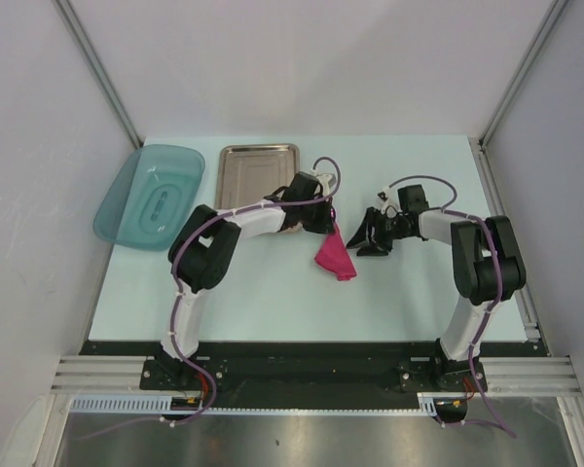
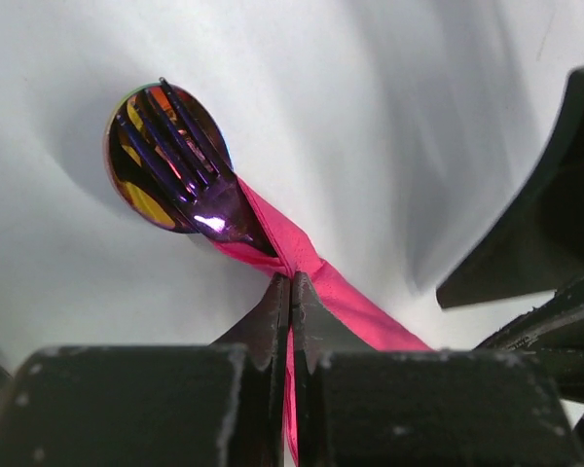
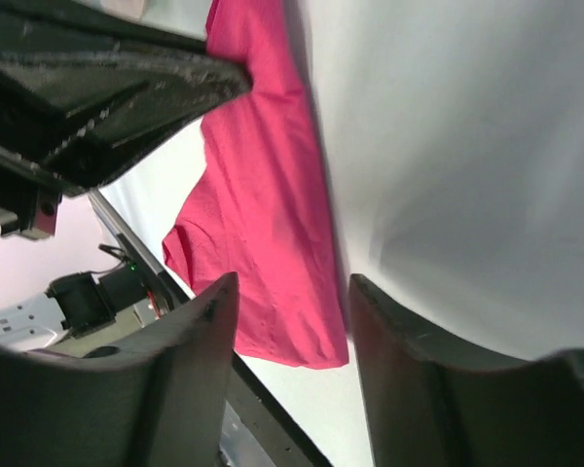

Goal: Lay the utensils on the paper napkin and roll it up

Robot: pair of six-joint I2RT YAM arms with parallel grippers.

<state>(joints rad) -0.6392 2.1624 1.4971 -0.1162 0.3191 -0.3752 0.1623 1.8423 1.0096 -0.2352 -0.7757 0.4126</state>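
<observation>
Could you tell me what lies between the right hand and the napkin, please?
Only a narrow strip of bare table, seen in the top view; the right hand stands apart from the napkin.

We can read no words, numbers, labels or brand marks anywhere here: none on the pink napkin (image 2: 360, 311) at the tips of the left pincer (image 2: 290, 284), and none on the steel tray (image 1: 256, 175) or teal dish (image 1: 149, 195) beyond it.
</observation>
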